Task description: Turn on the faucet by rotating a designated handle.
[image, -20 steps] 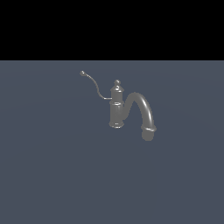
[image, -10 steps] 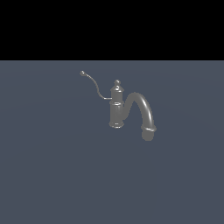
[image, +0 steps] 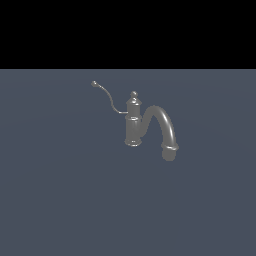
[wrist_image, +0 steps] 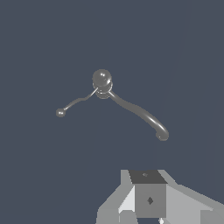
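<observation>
The small grey metal faucet (image: 133,125) stands upright on the flat grey-blue floor in the exterior view. Its thick arched spout (image: 164,127) curves down toward the exterior view's right. The handle (image: 107,96), a thin curved lever with a ball tip, reaches up and toward the exterior view's left from the column. In the wrist view I look down on the faucet (wrist_image: 102,82), with the handle (wrist_image: 75,103) on one side and the spout (wrist_image: 140,113) on the other. My gripper (wrist_image: 150,192) shows only as grey blocks at the picture's edge, well apart from the faucet. Its jaws cannot be read.
The plain grey-blue floor (image: 60,200) spreads around the faucet, and a black band fills the top of the exterior view. The arm does not appear in the exterior view.
</observation>
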Tool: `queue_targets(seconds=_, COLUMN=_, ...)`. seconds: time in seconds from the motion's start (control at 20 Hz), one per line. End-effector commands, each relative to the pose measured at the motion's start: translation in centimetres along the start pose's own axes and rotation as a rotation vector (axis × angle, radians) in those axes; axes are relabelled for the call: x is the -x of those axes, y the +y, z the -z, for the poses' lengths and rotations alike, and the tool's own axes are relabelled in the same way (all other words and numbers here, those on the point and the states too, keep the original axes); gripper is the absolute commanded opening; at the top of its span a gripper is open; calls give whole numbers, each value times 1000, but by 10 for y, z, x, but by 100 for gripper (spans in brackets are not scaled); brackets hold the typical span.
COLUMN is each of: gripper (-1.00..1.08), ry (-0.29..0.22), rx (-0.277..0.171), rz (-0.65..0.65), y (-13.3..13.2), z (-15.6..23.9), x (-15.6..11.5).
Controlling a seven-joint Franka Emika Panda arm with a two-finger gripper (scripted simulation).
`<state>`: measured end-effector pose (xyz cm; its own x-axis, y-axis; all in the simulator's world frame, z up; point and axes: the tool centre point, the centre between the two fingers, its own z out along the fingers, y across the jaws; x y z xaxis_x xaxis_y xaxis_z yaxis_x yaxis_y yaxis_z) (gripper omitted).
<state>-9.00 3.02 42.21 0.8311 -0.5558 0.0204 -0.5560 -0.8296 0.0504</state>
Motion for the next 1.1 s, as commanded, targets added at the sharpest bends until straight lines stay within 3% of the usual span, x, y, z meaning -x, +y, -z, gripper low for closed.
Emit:
queue_targets(seconds=0.0, gripper=-100, ry=1, rx=-1, rz=-55, y=-12, z=-9, x=-9)
queue_targets(seconds=1.05, gripper=-100, ry=-13, rx=-25, rz=-506, y=-112, z=-111, x=-69)
